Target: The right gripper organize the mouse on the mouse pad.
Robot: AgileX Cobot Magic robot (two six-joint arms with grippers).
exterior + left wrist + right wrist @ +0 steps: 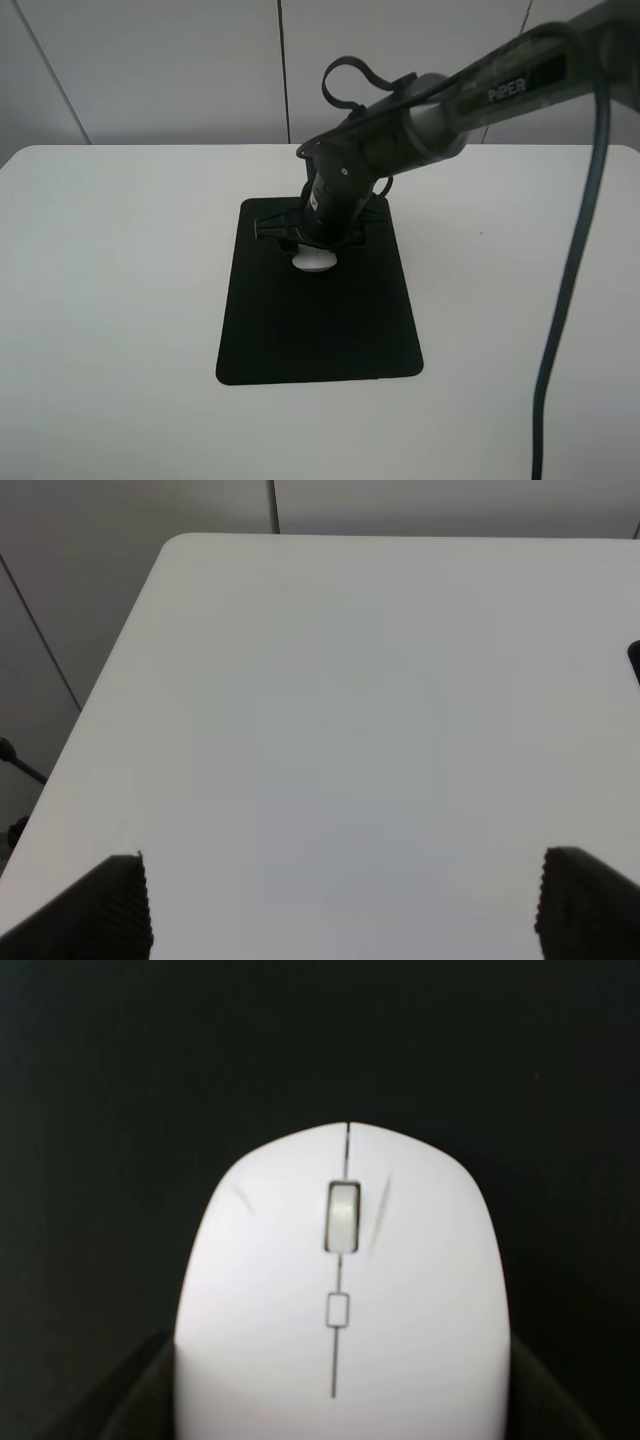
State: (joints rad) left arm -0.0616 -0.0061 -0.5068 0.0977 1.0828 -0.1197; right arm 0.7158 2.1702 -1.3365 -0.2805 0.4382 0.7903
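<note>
The white mouse [314,263] lies on the far half of the black mouse pad [320,330]. My right gripper [312,248] reaches down over it from the right and hides most of it. In the right wrist view the mouse [340,1300] fills the frame with its grey scroll wheel up, over the black pad [100,1110]. My right gripper [340,1405] has its dark fingers [130,1400] against both sides of the mouse, shut on it. My left gripper [340,910] is open and empty over bare white table.
The white table [110,300] surrounds the pad on all sides. The right arm's cable [570,280] hangs down at the right. The table's far left corner [180,545] and a sliver of the pad [634,662] show in the left wrist view.
</note>
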